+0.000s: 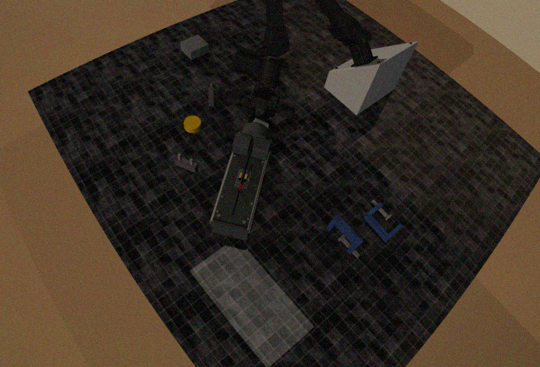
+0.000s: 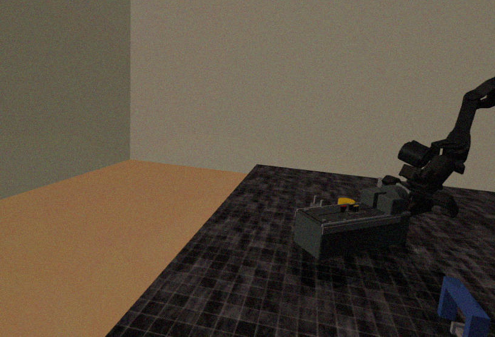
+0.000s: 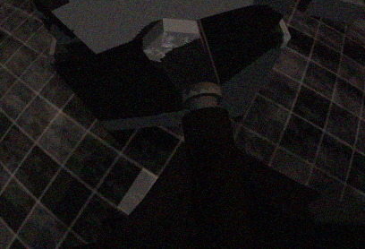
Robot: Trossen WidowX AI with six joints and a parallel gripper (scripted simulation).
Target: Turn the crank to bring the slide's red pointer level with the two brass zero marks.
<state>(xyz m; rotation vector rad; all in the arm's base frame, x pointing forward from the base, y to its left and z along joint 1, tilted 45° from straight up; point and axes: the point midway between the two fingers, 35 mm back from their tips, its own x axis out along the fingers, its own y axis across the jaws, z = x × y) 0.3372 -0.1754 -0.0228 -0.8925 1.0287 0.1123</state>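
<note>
The machine (image 1: 237, 188) (image 2: 347, 227) is a long dark box lying on the dark tiled mat (image 1: 108, 136). Its slide's red pointer (image 1: 240, 186) sits a little toward the near end from the two brass zero marks (image 1: 244, 175), not level with them. The crank is at the machine's far end (image 1: 256, 127), under my arm. My gripper (image 1: 260, 116) (image 2: 415, 201) (image 3: 203, 103) is low at that end and shut on the crank handle (image 3: 203, 92), which shows as a short grey stub in the wrist view. The fingertips themselves are dark and hard to make out.
A yellow cylinder (image 1: 192, 123) (image 2: 346, 200), a thin grey peg (image 1: 211, 94) and a small grey fixture (image 1: 187, 163) lie left of the machine. A grey block (image 1: 194, 46) is far left. The arm's white wedge base (image 1: 370, 77) is right. Two blue brackets (image 1: 344, 232) (image 1: 381, 223) and a pale panel (image 1: 250, 306) lie nearer.
</note>
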